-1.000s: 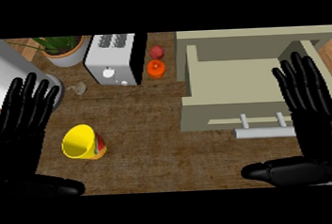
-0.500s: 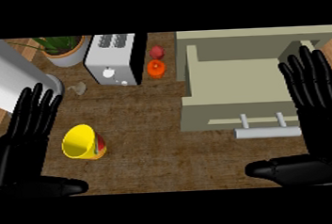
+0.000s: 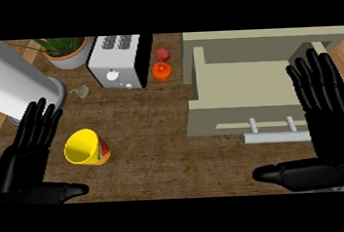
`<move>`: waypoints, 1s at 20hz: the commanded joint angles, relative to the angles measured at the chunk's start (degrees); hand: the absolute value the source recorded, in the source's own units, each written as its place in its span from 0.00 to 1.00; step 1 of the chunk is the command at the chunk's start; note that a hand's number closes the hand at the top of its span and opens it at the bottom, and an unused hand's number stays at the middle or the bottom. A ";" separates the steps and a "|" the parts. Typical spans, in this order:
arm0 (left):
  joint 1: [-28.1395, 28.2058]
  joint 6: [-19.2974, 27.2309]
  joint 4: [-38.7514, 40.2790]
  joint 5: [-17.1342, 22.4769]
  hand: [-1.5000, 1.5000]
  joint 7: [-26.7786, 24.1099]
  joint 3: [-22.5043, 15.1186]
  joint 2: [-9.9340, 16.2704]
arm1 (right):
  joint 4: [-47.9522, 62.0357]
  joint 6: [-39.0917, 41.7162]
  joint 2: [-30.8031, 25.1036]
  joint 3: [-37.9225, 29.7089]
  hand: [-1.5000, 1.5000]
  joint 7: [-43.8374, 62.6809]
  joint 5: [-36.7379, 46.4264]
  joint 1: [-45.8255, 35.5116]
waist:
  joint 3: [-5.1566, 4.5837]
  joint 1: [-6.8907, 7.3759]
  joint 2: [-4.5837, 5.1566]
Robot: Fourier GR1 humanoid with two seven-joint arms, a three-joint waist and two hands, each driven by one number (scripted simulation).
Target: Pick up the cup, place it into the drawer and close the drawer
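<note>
On the brown tabletop (image 3: 154,138) the yellow cup (image 3: 86,147) is standing upright toward the lower left, mouth facing up, just right of the left hand (image 3: 29,153), which has its fingers straight and spread and isn't touching it. The right hand (image 3: 326,126) is the same deal, fingers straight and apart, sitting over the right end of the open beige drawer (image 3: 253,80) and its pale handle (image 3: 275,137). Further back there's a toaster (image 3: 118,59), a potted plant (image 3: 65,50) and two small red and orange fruits (image 3: 162,64).
</note>
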 commanded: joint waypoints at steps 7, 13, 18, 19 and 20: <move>-5.06 -0.87 16.41 -3.45 0.00 -8.92 3.44 1.44 | -2.11 4.50 -2.66 -3.82 0.00 -1.42 -4.94 4.20 | 0.01 -0.35 0.02; -1.79 -4.00 25.24 -5.99 0.00 -19.52 3.87 1.59 | -3.65 2.39 -2.57 -3.63 0.00 3.96 -4.55 0.35 | 0.00 -0.10 0.02; -5.55 -3.22 30.20 -6.50 0.00 -19.83 3.60 1.72 | -2.58 2.02 -0.91 -1.16 0.00 1.27 -1.31 2.02 | 0.01 -0.12 0.01; -1.08 -2.53 25.40 -6.66 0.00 -19.71 3.43 1.03 | -7.66 0.69 0.07 0.37 0.00 4.59 -1.69 3.23 | 0.01 -0.06 -0.04; -6.08 -3.27 37.27 -8.44 0.00 -25.65 4.74 2.29 | 0.14 3.51 -0.96 -2.17 0.00 -1.96 -2.71 2.63 | 0.00 -0.22 0.08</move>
